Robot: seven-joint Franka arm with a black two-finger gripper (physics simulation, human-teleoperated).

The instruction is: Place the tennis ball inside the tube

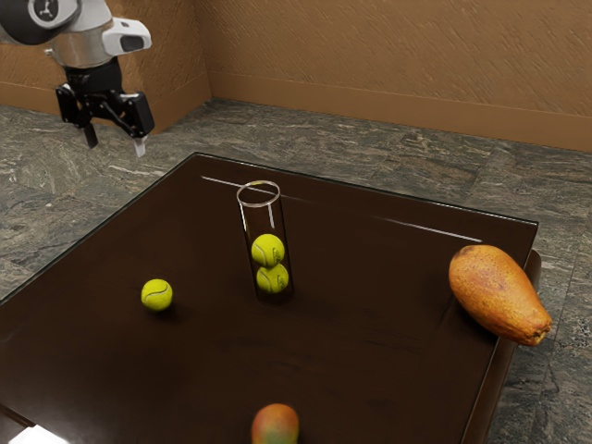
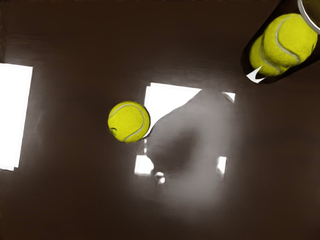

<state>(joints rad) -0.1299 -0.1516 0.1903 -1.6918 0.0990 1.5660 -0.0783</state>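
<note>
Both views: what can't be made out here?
- Mango: lower part cut off by the exterior view's bottom edge.
- Tube's rim: partly cut off by the wrist view's edges.
- Lower ball in the tube: partly hidden behind the upper ball, both views.
- Dark mark on the loose ball, wrist view: too small to read.

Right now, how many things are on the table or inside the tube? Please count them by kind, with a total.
Balls: 3, with two of them in the tube
Tube: 1
Fruits: 2, one large and one small
Total: 6
</note>
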